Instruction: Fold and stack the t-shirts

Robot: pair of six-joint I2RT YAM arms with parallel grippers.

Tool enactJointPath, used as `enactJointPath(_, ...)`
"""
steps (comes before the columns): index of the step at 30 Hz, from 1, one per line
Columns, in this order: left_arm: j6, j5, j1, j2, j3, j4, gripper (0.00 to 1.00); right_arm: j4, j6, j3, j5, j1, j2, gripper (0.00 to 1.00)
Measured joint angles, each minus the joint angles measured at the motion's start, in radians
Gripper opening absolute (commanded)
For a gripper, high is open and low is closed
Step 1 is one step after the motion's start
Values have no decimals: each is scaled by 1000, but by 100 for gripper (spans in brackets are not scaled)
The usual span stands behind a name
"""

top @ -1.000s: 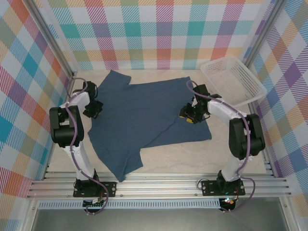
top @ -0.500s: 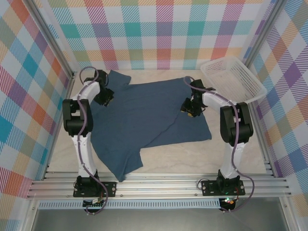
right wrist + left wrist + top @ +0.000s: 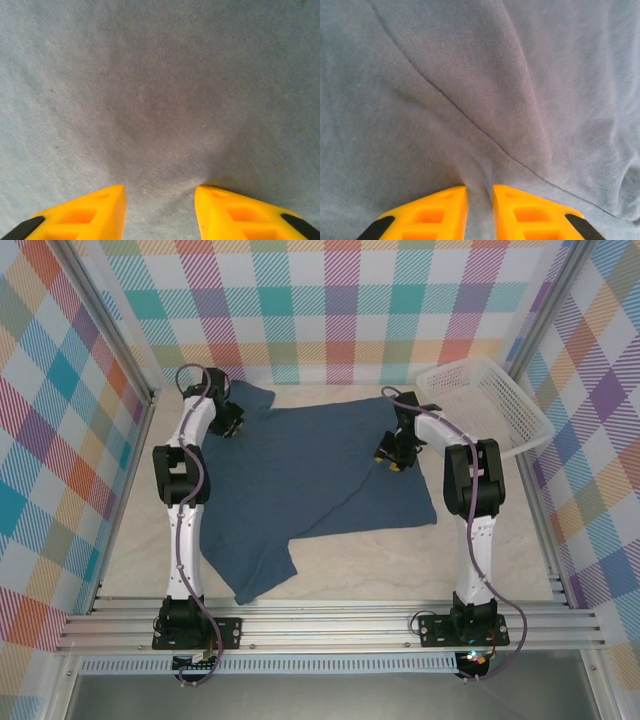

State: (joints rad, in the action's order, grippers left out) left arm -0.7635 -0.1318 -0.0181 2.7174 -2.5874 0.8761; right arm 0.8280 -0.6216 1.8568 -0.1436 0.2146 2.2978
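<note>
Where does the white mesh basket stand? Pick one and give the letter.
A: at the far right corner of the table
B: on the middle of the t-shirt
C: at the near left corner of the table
A: the white mesh basket stands at the far right corner of the table, to the right of the spread t-shirt, not on it.

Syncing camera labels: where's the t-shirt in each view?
Top external: t-shirt spread mid-table, left pincer and right pincer on its far half.
Left wrist: its seamed cloth, a fold pinched between the fingers.
Right wrist: smooth cloth puckering between the fingers.
Shared landmark: the pincer fingers.
</note>
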Motion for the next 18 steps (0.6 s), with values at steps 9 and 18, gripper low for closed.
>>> enactJointPath(9, 63, 13, -19, -5, -34, 2, 53, 4, 30, 85, -25, -1, 27, 45)
enactJointPath(18, -35, 100, 42, -835, 869, 6, 39, -69, -21, -198, -10, 4, -439, 44)
